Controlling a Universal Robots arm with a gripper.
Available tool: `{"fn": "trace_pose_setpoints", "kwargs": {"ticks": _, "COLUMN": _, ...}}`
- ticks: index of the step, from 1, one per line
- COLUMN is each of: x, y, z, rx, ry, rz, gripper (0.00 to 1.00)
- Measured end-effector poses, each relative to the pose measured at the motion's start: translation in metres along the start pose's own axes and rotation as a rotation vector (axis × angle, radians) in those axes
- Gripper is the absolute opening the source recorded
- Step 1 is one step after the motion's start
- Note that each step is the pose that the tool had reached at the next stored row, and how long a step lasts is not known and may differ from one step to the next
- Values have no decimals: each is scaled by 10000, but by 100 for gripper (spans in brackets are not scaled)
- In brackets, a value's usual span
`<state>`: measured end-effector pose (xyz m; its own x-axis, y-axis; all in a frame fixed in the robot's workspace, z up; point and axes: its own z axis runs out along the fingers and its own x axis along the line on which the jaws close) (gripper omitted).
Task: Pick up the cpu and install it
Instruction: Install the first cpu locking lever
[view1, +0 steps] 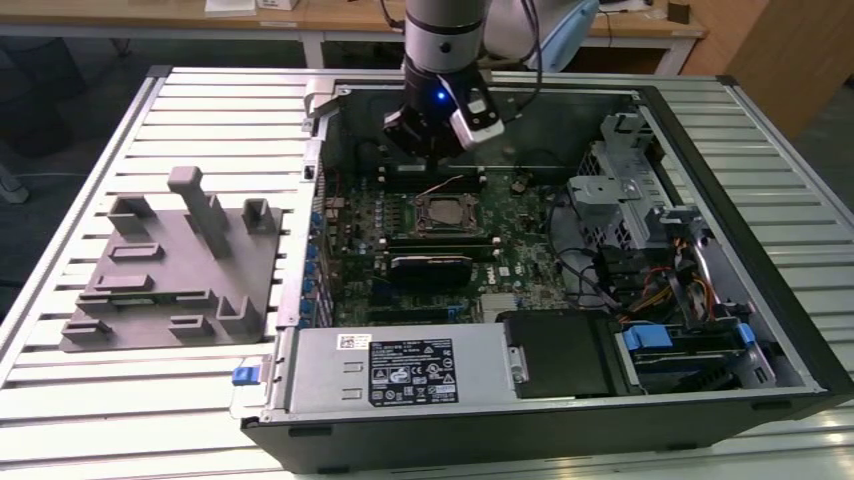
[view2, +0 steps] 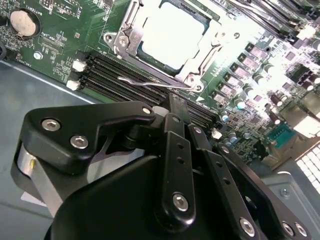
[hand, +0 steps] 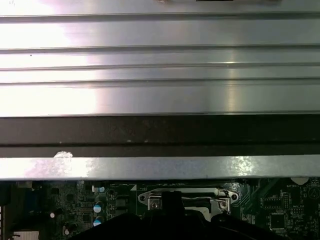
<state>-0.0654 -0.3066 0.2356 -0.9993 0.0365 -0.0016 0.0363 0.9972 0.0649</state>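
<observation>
I see the cpu (view2: 172, 36) seated in the socket (view1: 445, 211); my gripper (view1: 430, 152) hovers beside that socket, fingers pressed together, holding nothing.

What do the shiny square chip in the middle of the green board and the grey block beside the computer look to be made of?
The cpu seems to have a metal top: pale silver, smooth, and glaring bright under the light in the second wrist view. The grey block on the exterior view's left looks like matte plastic, perhaps printed or moulded: uniform dull grey with no shine and blocky raised shapes. That is a guess from the look alone.
</observation>
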Motion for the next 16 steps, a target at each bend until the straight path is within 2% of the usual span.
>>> {"fn": "trace_pose_setpoints", "kwargs": {"ticks": 16, "x": -26, "y": -2, "z": 48, "rx": 0, "ry": 1, "rz": 0, "gripper": 11}}
